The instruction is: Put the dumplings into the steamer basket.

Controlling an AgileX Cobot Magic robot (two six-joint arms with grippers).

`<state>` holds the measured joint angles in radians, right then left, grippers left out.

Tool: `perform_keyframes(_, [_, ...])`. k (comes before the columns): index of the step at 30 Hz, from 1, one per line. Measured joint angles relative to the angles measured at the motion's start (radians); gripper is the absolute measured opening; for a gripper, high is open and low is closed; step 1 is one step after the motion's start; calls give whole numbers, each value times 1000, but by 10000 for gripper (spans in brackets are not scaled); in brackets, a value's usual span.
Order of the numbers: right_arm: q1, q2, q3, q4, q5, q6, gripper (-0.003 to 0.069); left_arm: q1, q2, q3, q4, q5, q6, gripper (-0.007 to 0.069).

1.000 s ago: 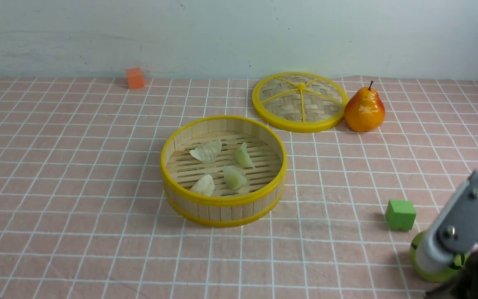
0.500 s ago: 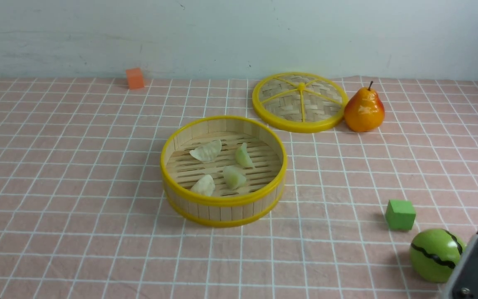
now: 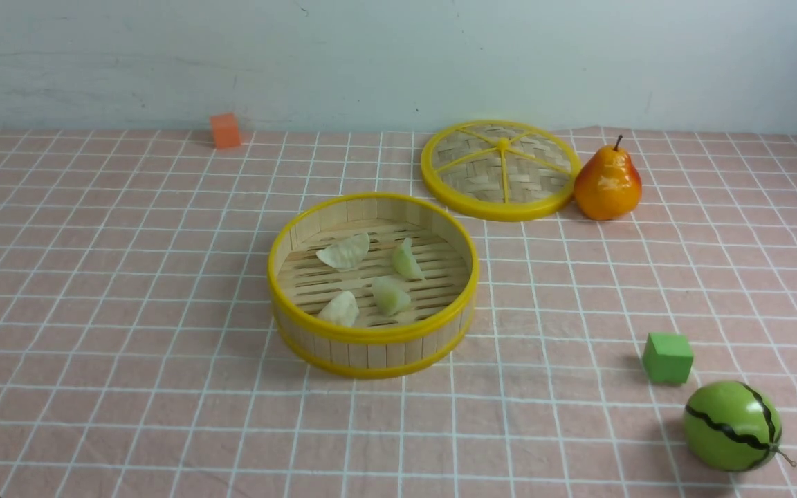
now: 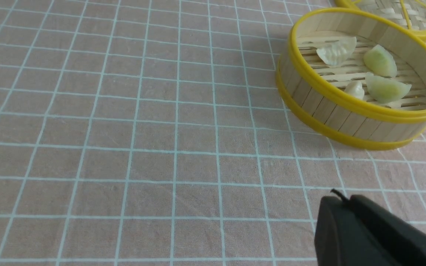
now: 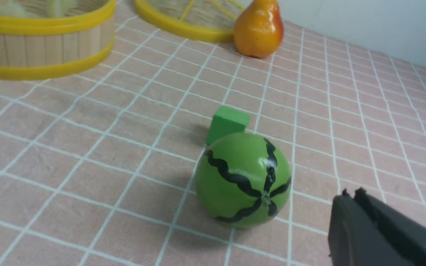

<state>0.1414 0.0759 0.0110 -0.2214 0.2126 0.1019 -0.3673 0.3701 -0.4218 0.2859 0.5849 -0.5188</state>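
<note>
The steamer basket (image 3: 371,337) stands mid-table with several pale dumplings (image 3: 345,252) lying on its slatted floor. In the left wrist view the basket (image 4: 346,101) and the dumplings (image 4: 380,61) inside it are seen at an angle from above. My left gripper (image 4: 342,199) hovers over bare cloth well short of the basket, shut and holding nothing. My right gripper (image 5: 351,194) is shut and empty too, low beside a green watermelon ball (image 5: 242,179). Neither gripper's fingers appear in the front view.
The woven lid (image 3: 500,169) lies flat behind the basket, with a pear (image 3: 608,183) at its right. A green cube (image 3: 667,357) and the watermelon ball (image 3: 730,425) sit at the front right. An orange cube (image 3: 225,130) rests by the back wall.
My right arm has drawn back out of the front view at the lower right, uncovering the watermelon ball. The basket and dumplings have not moved.
</note>
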Motion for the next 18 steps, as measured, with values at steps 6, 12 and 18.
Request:
perform_keyframes(6, [-39, -85, 14, 211, 101, -73, -3, 0, -1, 0, 0, 1, 0, 29])
perform_keyframes(12, [-39, -86, 7, 250, 163, -102, -3, 0, -1, 0, 0, 1, 0, 36])
perform_keyframes(18, [-39, -86, 5, 221, 173, -102, -3, 0, -1, 0, 0, 1, 0, 38])
